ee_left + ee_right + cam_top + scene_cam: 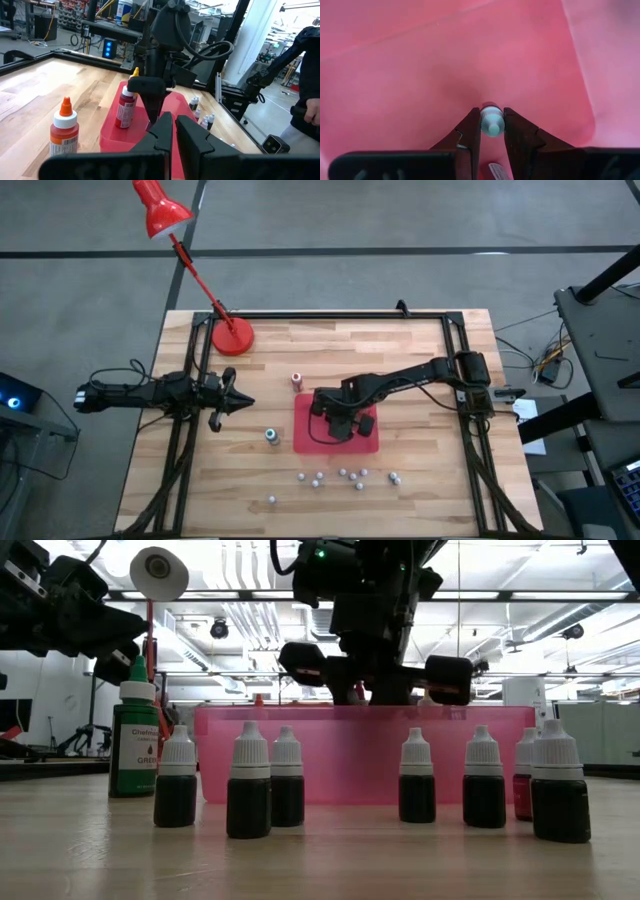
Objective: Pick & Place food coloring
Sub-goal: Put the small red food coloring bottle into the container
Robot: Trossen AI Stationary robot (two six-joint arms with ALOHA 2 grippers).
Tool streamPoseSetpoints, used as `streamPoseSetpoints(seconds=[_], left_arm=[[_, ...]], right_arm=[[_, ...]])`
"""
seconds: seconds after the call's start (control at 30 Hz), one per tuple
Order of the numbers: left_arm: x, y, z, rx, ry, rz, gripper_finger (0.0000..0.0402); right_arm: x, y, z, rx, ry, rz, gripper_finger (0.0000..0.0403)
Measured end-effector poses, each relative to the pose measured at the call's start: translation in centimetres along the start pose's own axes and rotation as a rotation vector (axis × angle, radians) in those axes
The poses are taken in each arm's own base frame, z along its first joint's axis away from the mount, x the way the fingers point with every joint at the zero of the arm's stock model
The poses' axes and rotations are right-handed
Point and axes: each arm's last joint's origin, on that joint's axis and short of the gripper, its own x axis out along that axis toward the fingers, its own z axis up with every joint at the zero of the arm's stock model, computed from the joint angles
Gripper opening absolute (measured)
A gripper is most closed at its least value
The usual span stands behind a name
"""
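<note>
Right gripper (492, 131) clamped on a food coloring bottle (492, 122) by its cap, inside the red tray (304, 442) mid-tabletop. Left gripper (246, 402) pinched together, empty, near the tabletop's left edge.

Both arms are matte black, jointed and slender, with black cables looped along the right arm (400, 377). Its dark wedge-shaped fingers (465, 137) taper to thin tips.

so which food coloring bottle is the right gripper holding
The pale-capped bottle pinched in the right gripper over the red tray; the others stand in the tray or free on the table.
</note>
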Motion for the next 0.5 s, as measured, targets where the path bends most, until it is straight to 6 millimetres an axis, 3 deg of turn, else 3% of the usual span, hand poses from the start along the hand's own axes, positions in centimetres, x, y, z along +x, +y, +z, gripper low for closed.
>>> streamPoseSetpoints(seconds=[0.5], left_arm=[[0.0,0.0,0.01,0.0,0.0,0.0,0.0]], right_arm=[[-0.01,0.55,-0.24,0.063,0.029,0.055,0.006]])
